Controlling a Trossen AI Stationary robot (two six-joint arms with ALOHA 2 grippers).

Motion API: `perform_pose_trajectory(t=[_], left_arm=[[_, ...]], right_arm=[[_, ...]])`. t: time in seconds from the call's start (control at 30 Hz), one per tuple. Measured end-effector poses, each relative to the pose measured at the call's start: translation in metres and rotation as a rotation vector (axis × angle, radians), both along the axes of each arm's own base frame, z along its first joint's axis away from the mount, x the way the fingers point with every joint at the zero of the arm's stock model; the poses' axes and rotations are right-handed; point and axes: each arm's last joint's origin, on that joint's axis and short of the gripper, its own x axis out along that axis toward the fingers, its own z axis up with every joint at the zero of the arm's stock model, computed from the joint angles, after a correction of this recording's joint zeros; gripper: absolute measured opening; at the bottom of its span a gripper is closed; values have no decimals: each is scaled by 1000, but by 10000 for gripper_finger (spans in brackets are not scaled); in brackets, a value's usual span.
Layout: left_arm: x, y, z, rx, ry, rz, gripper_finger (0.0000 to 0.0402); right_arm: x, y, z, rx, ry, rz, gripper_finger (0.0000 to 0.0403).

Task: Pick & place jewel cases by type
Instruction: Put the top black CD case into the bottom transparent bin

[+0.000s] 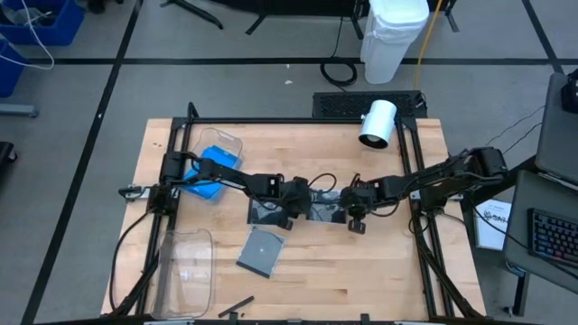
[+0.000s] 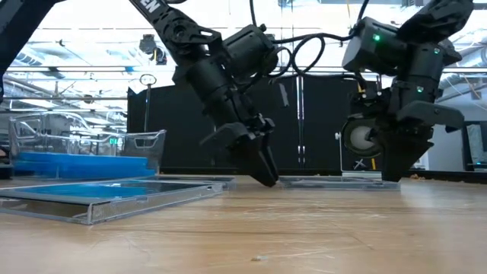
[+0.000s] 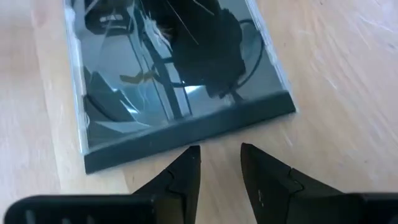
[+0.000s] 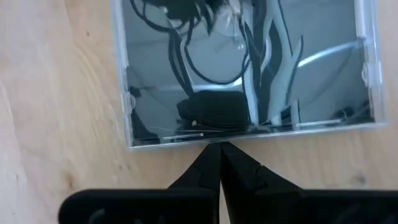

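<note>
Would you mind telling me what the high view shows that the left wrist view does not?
Only the high view shows the blue jewel cases in a clear bin, an empty clear bin, a third grey jewel case, and the right gripper, shut. Only the left wrist view shows the gap between the left gripper fingers, short of the case edge. Both show that dark jewel case on the wooden table.

Robotics laboratory. A butcher-block table (image 1: 298, 280) framed by black metal rails stands on a grey floor marked with black tape lines. Around it: blue storage crates (image 1: 41, 23), a white bin (image 1: 395, 36), trailing cables, and a keyboard (image 1: 551, 236) at a side desk. The low view shows open ceilings with strip lighting.
</note>
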Motion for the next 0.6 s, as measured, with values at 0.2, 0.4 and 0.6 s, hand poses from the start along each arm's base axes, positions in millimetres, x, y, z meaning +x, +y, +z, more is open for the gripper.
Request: perform_pose_trajectory(t=[0.2, 0.4, 0.6], left_arm=[[2, 3, 1, 65, -34, 25, 122], [5, 5, 3, 237, -58, 3, 122], [6, 5, 4, 304, -65, -54, 122]], right_arm=[[2, 0, 2, -3, -42, 17, 8], [2, 0, 6, 0, -66, 18, 7], [2, 0, 7, 1, -76, 18, 8]])
